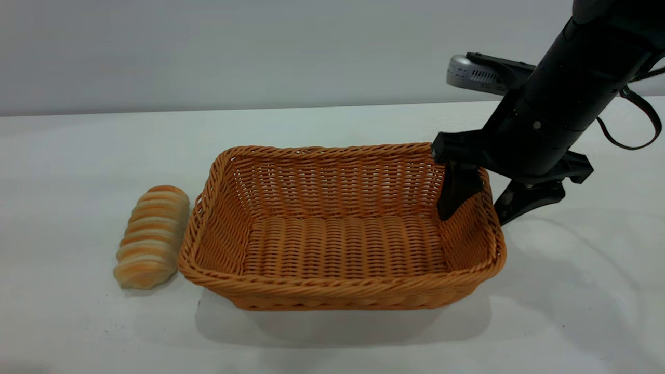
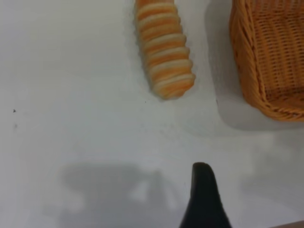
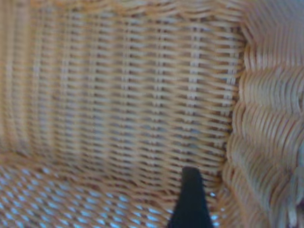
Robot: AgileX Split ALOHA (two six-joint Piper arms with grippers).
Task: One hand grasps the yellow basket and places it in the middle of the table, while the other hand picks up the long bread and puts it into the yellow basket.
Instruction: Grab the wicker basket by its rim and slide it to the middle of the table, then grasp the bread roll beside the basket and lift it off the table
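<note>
The yellow basket (image 1: 343, 244) stands on the white table (image 1: 332, 124), near its middle. My right gripper (image 1: 474, 218) straddles the basket's right wall: one finger (image 1: 457, 192) is inside and one (image 1: 524, 200) outside, and they are apart. In the right wrist view the inner finger (image 3: 191, 190) stands a little off the woven wall (image 3: 266, 142). The long bread (image 1: 152, 236) lies ridged side up on the table just left of the basket. In the left wrist view it (image 2: 164, 47) lies beyond my left gripper, of which one finger (image 2: 203, 190) shows, alone above bare table.
The basket's corner (image 2: 270, 57) shows beside the bread in the left wrist view. A few tiny dark specks (image 2: 14, 111) mark the table. White tabletop surrounds the basket and the bread on all sides.
</note>
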